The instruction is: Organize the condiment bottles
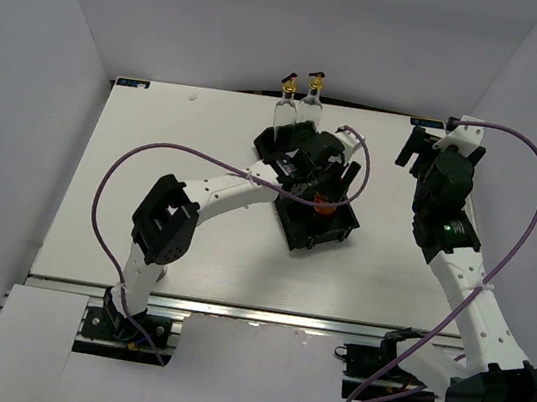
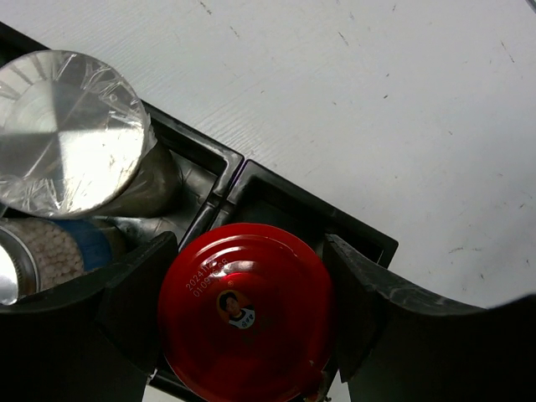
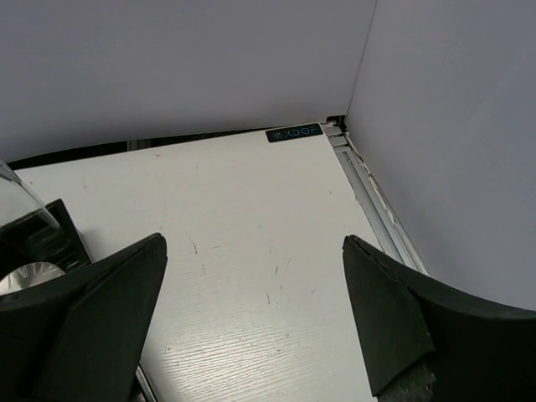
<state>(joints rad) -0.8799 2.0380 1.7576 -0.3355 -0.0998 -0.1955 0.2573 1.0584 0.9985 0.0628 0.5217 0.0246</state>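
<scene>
- The red-capped jar [image 2: 247, 310] sits in the end compartment of the black tray [image 2: 285, 188], seen from straight above in the left wrist view.
- The left fingers [image 2: 126, 310] stand one on each side of its cap and look pressed against it, so I judge them clamped on the jar, which is either just set down or about to be lifted.
- In the compartment next to it stand a silver-lidded jar [image 2: 71, 130] and, just beside that, a clear jar [image 2: 46, 251] of pale grains with a silver lid.
- The two glass bottles [image 1: 284, 112] with gold spouts stand upright side by side at the tray's far end. The overhead view does not show whether they are in its last compartment or on the counter [image 2: 377, 100] just behind it.
- The right fingers [image 3: 92, 327] are wide apart and hold nothing, over bare counter near the far right corner, well apart from the tray.
- As a judgement, most of the sorting is done. What is left is releasing the red-capped jar and perhaps placing the bottles. The left arm hides part of the tray, so I cannot account for every container.
</scene>
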